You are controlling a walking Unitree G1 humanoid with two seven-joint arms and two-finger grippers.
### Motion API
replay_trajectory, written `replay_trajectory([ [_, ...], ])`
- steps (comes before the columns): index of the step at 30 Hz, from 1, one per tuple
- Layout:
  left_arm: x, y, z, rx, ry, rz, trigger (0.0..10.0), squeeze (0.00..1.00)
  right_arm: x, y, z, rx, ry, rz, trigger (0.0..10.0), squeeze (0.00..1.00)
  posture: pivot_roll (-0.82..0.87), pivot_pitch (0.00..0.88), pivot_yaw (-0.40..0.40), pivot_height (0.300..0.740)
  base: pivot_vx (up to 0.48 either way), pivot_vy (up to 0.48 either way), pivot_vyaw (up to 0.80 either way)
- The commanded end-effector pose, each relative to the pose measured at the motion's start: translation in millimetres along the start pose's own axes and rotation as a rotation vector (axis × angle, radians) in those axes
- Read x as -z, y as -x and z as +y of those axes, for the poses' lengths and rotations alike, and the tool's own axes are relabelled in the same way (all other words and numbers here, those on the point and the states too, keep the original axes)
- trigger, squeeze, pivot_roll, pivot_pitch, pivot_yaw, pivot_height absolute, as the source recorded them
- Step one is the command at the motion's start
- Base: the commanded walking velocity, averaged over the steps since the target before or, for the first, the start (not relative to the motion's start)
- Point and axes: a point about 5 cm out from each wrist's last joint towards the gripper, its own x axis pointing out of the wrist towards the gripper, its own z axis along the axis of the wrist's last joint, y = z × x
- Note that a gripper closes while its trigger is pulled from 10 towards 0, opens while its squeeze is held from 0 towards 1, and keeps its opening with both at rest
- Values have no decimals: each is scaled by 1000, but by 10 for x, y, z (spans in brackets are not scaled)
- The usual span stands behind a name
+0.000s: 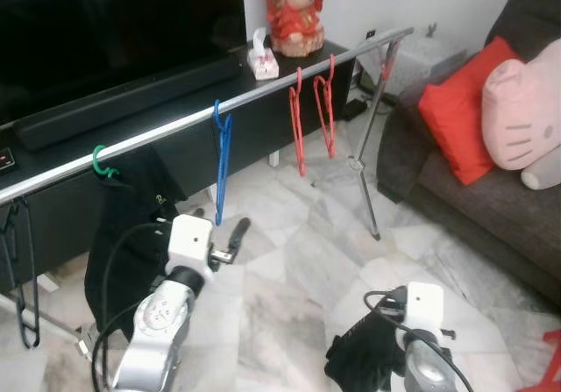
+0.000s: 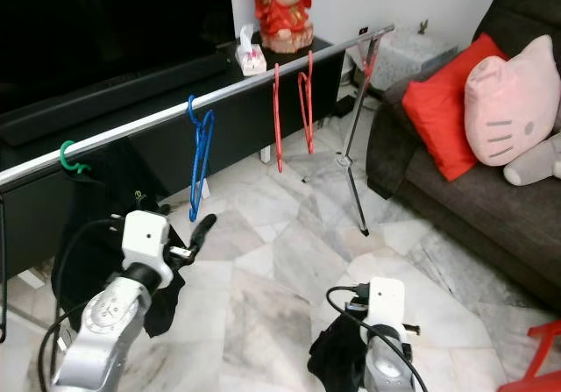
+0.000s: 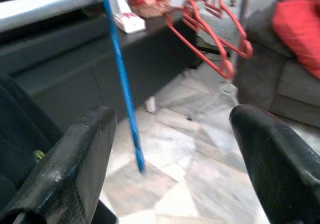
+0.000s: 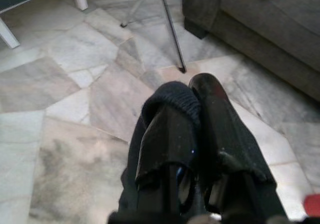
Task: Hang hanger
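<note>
A metal rail (image 1: 175, 124) runs across the room, rising toward the right. From the left it carries a green hook (image 1: 101, 164), then a blue hanger (image 1: 221, 160) hanging straight down, long side vertical, seen edge-on, then two red hangers (image 1: 313, 111). The left gripper (image 3: 165, 159) sits just below the blue hanger, fingers spread wide and holding nothing. The right gripper (image 4: 192, 134), low over the marble floor (image 1: 289, 269), is pinched on a dark cloth (image 4: 172, 101).
</note>
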Motion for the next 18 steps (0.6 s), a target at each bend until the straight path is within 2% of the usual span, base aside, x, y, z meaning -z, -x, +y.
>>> replay_trajectory([
  [1, -9, -12, -51, 14, 0, 3, 10000, 0, -5, -5, -41, 1, 18, -5, 10000, 0, -100, 0, -5, 740, 247, 0, 0],
  [15, -1, -16, -39, 4, -7, 3, 10000, 0, 21, 3, -31, -18, 38, 7, 10000, 0, -101, 0, -5, 740, 247, 0, 0],
  [18, -1, -27, -40, 7, -11, 5, 10000, 0, 30, 12, 4, -42, 66, 6, 10000, 0, -101, 0, -4, 740, 249, 0, 650],
])
